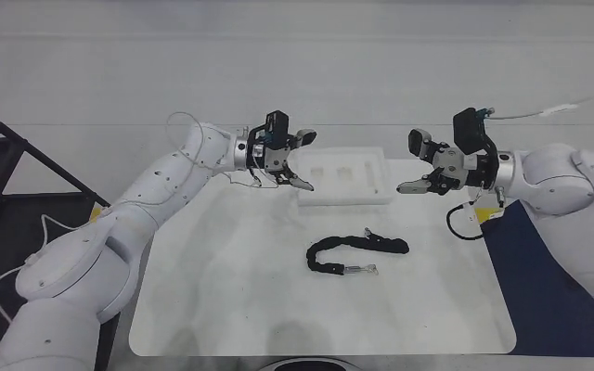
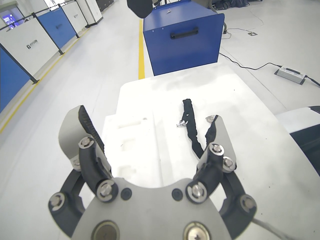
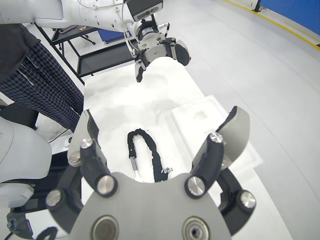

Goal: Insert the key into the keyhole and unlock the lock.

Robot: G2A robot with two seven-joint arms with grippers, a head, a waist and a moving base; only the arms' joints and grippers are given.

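A black fabric-covered chain lock lies curved on the white table, nearer the front. One end carries a metal barrel. A small metal piece rests against its far side; whether this is the key I cannot tell. My left gripper hangs open and empty above the table's back left. At the back right, my right gripper is open and empty too. Both are well above the chain.
A white foam tray with square recesses sits at the back of the table between the two grippers. A blue cabinet stands off the right edge. A black frame is at the left.
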